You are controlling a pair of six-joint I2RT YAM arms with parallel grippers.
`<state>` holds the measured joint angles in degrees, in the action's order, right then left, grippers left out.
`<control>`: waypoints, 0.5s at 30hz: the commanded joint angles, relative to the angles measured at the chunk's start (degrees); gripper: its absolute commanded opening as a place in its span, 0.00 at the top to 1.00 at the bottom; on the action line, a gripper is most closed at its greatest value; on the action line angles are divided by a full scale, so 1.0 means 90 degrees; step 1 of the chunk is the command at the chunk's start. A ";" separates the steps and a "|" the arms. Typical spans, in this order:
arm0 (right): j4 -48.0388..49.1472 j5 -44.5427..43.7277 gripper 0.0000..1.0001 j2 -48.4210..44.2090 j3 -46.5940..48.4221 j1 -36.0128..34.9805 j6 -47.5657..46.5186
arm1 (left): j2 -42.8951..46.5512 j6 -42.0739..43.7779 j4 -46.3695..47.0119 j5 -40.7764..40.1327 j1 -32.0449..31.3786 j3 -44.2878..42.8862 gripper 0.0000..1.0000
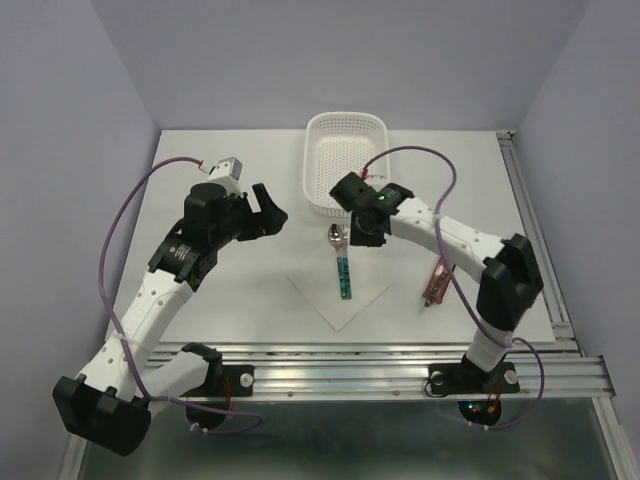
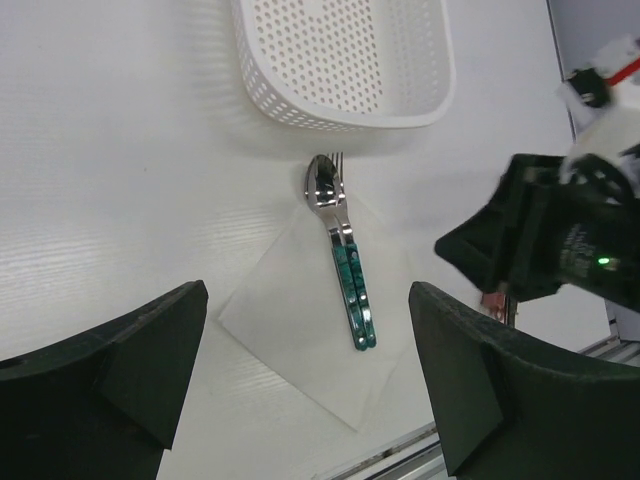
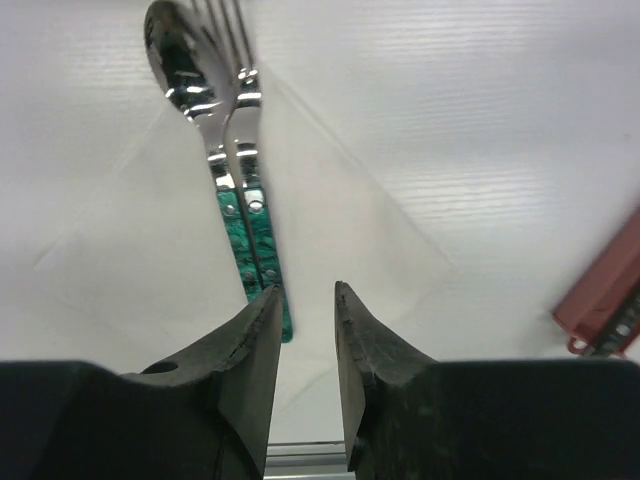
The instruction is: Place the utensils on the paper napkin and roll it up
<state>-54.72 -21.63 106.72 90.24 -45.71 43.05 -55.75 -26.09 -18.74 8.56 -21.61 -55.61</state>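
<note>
A spoon with a shiny bowl and a dark green handle lies on the white paper napkin, which sits as a diamond near the table's front. A fork with a matching green handle lies close beside the spoon; both heads reach past the napkin's far corner. My right gripper hovers just right of the spoon and fork heads, jaws slightly apart and empty, above the napkin. My left gripper is wide open and empty, raised over bare table left of the spoon. It also shows in the top view.
A white perforated basket stands just behind the utensils, near the right arm's wrist. A small red-brown object lies on the table to the right of the napkin. An aluminium rail runs along the front edge.
</note>
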 commanded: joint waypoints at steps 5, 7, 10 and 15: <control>-0.0219 -0.0126 0.66 -0.2334 -0.1880 0.1787 0.0821 | -0.0027 0.0271 0.0207 0.0358 0.0037 -0.0012 0.06; -0.0151 -0.0165 0.64 -0.2774 -0.2320 0.2167 0.0939 | -0.0046 0.0262 0.0266 0.0445 0.0037 0.0056 0.06; -0.0121 -0.0107 0.64 -0.3019 -0.2692 0.2500 0.1242 | -0.0066 0.0223 0.0383 0.0543 0.0037 0.0125 0.06; 0.0317 0.0049 0.67 -0.3225 -0.3180 0.2833 0.1545 | -0.0076 0.0262 0.0383 0.0719 0.0028 0.0125 0.07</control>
<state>-55.05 -21.87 79.92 63.57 -21.80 53.43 -56.73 -25.04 -18.02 13.02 -21.52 -54.76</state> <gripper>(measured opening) 0.349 0.935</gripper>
